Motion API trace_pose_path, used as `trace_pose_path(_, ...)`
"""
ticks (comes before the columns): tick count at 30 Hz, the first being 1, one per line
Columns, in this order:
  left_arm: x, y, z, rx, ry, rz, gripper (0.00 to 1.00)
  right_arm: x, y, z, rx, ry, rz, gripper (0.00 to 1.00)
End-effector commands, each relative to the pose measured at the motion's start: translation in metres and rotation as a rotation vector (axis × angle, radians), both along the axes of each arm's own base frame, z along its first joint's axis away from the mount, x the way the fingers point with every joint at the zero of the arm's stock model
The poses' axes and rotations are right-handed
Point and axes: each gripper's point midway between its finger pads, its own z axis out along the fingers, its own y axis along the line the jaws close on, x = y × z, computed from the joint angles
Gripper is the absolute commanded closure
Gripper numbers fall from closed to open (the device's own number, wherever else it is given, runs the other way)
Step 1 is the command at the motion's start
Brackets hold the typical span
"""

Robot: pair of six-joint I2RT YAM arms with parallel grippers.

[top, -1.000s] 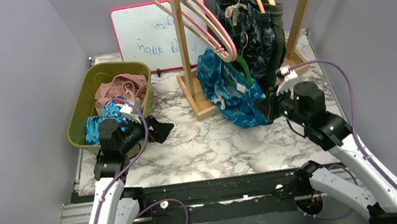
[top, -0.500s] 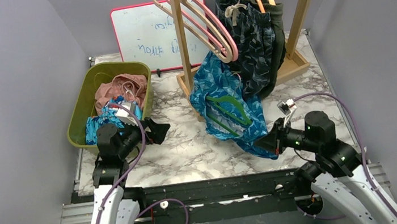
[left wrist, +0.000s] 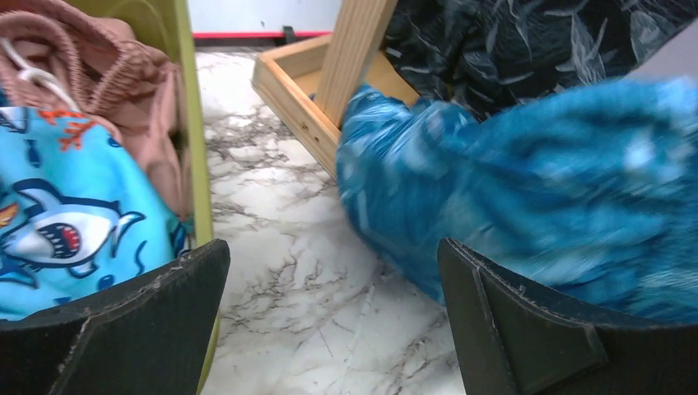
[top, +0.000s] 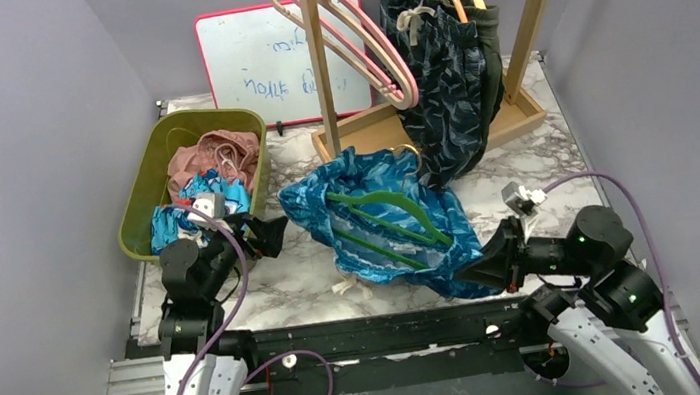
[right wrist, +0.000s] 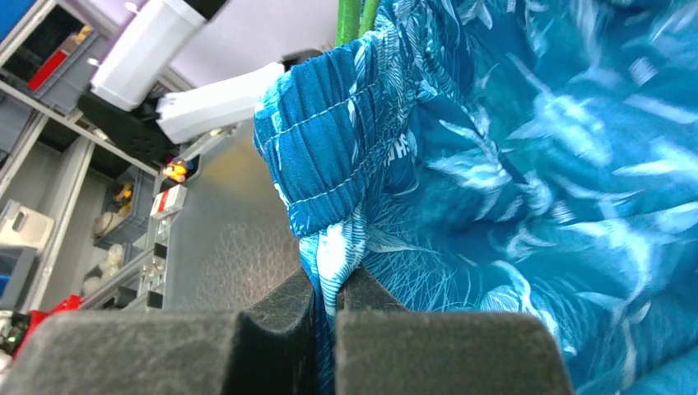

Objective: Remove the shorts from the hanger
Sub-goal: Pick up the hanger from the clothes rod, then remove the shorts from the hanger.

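A robotics lab: grey panels [top: 18,148] box in a marble-print table [top: 271,283], a whiteboard [top: 249,64] leans at the back, and metal shelves [right wrist: 58,169] with bins [right wrist: 33,82] stand beyond.

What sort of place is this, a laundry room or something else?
Probably a lab test booth, not a home: plain grey walls box in a marble-patterned table, a whiteboard leans at the back, and a wooden clothes rack stands on it like a practice prop.

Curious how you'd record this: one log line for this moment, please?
right gripper: shut on blue leaf-print shorts | green hanger: in shorts | left gripper: open, empty
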Motion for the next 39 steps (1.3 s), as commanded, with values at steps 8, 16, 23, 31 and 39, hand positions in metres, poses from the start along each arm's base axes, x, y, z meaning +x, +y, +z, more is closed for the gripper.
trace_pose_path(8,0.000,0.030,0.023,0.015,-0.056,0.185,0.01,0.051,0.002,-0.026,-0.115,0.016,-0.156,0.99)
trace_pose_path(16,-0.007,-0.001,0.022,-0.007,-0.081,-0.007,0.01,0.056,0.008,-0.045,-0.119,0.101,-0.151,0.99)
trace_pose_path(23,-0.008,-0.044,-0.003,-0.069,0.077,-0.301,0.12,0.056,0.009,-0.065,-0.151,0.181,-0.150,0.99)
trace_pose_path(31,-0.006,-0.059,-0.012,-0.086,0.145,-0.259,0.21,0.054,0.012,-0.067,-0.148,0.192,-0.122,0.99)
trace_pose_path(39,-0.009,-0.102,-0.044,0.000,0.262,-0.215,0.29,0.052,0.011,-0.066,-0.151,0.191,-0.117,0.99)
